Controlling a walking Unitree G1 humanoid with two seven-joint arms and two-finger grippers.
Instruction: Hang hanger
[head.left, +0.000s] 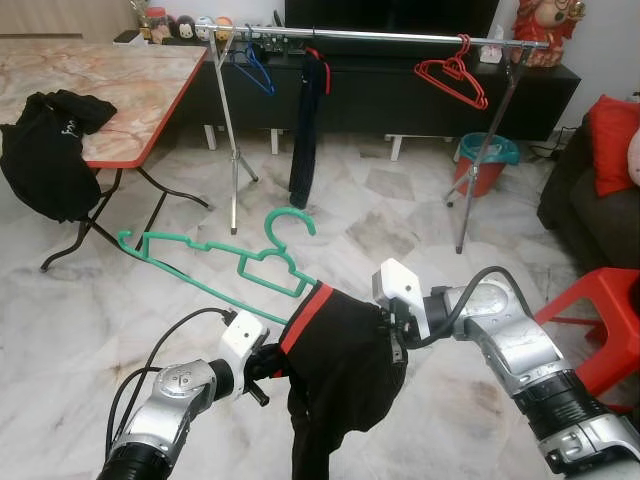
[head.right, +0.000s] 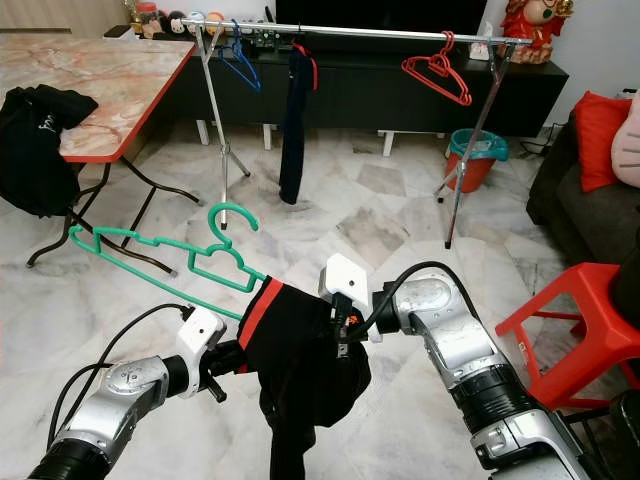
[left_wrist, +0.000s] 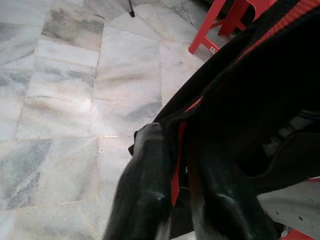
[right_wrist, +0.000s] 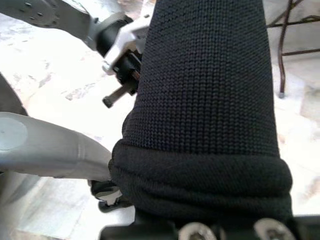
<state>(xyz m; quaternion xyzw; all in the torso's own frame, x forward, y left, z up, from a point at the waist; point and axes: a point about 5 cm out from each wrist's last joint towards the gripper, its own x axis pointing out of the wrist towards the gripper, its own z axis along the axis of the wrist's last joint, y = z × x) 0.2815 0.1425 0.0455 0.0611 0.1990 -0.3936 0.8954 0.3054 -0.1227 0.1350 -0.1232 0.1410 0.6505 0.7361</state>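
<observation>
Hanger (head.left: 215, 262) juts toward ten o'clock, half inside the shirt (head.left: 335, 360) we hold. Our left gripper (left_wrist: 175, 200) clenches its collar; the right gripper holds the shirt too. The rail (head.left: 400, 37) at twelve o'clock waits: hanging remains.

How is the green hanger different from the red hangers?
The green hanger is held out in front of the robot over the floor, while the red hangers hang on the silver rail. The green hanger has a black garment pulled partly onto one end; the red hangers are bare. Both have a curved hook at the top.
</observation>
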